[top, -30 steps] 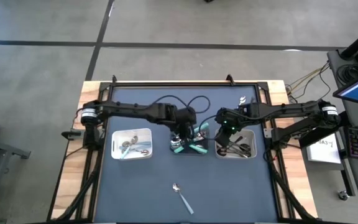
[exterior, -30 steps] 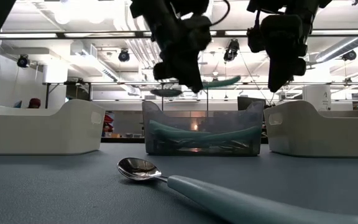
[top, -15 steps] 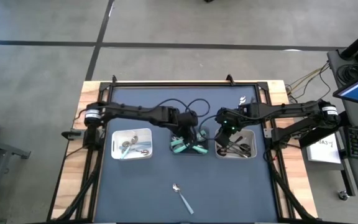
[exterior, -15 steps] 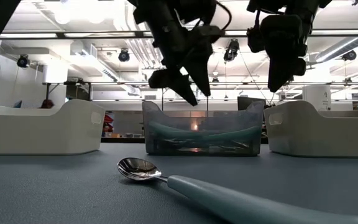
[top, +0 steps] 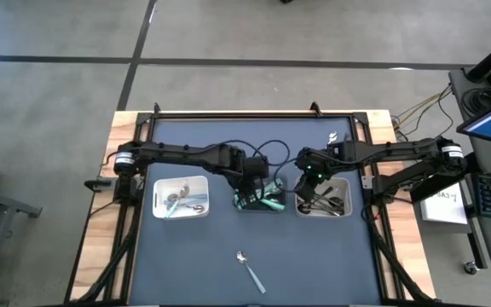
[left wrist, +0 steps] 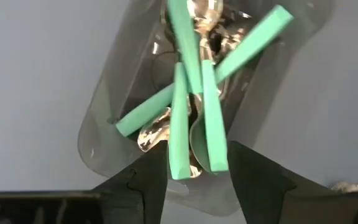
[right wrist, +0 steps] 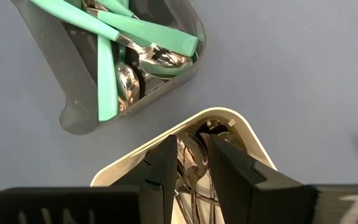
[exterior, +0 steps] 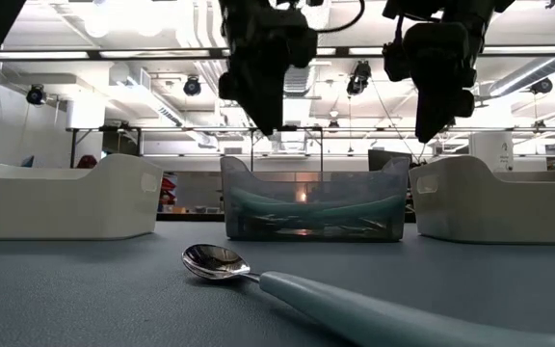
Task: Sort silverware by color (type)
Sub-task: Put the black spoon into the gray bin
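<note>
Three small trays stand in a row. The clear middle tray (top: 239,207) holds several teal-handled pieces (left wrist: 179,124). My left gripper (left wrist: 197,177) hangs open above it, nothing between its fingers. The white right tray (right wrist: 241,134) holds dark shiny silverware (top: 324,203). My right gripper (right wrist: 193,165) hangs over it, its fingers a narrow gap apart and bare. The white left tray (top: 162,183) holds blue-handled spoons (top: 181,200). A teal-handled spoon (top: 250,269) lies flat on the mat near the front edge.
A small shiny piece (top: 334,136) lies on the mat behind the right tray. The mat between the trays and the lone spoon (exterior: 355,304) is bare. Both arms reach in from the sides and meet over the trays.
My left gripper has opened and let go of a teal-handled piece it held level above the middle tray. The piece has dropped into that tray. The gripper has then risen a little. My right gripper has kept still.
</note>
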`<act>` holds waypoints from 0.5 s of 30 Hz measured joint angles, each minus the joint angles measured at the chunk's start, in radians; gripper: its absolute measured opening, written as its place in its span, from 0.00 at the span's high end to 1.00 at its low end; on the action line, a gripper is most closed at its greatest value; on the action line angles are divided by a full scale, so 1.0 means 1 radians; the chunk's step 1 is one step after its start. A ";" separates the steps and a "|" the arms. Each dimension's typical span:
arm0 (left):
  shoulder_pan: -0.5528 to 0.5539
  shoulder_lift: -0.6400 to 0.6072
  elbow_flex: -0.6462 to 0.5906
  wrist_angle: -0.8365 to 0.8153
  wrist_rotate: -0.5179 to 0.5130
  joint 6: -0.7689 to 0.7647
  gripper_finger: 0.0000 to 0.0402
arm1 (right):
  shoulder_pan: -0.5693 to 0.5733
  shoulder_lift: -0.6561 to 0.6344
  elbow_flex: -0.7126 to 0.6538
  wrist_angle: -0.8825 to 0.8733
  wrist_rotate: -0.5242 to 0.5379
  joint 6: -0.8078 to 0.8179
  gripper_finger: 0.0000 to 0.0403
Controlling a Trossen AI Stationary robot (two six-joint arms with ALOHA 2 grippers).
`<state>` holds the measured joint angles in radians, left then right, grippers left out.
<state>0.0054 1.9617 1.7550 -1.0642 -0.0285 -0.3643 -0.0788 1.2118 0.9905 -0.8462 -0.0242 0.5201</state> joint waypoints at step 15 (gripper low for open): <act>-0.023 -0.058 -0.068 -0.093 -0.057 0.061 0.74 | 0.000 0.000 0.000 0.156 0.027 -0.130 0.80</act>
<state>-0.0181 1.9033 1.6868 -1.1576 -0.0852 -0.3035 -0.0792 1.2118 0.9902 -0.6899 0.0025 0.3903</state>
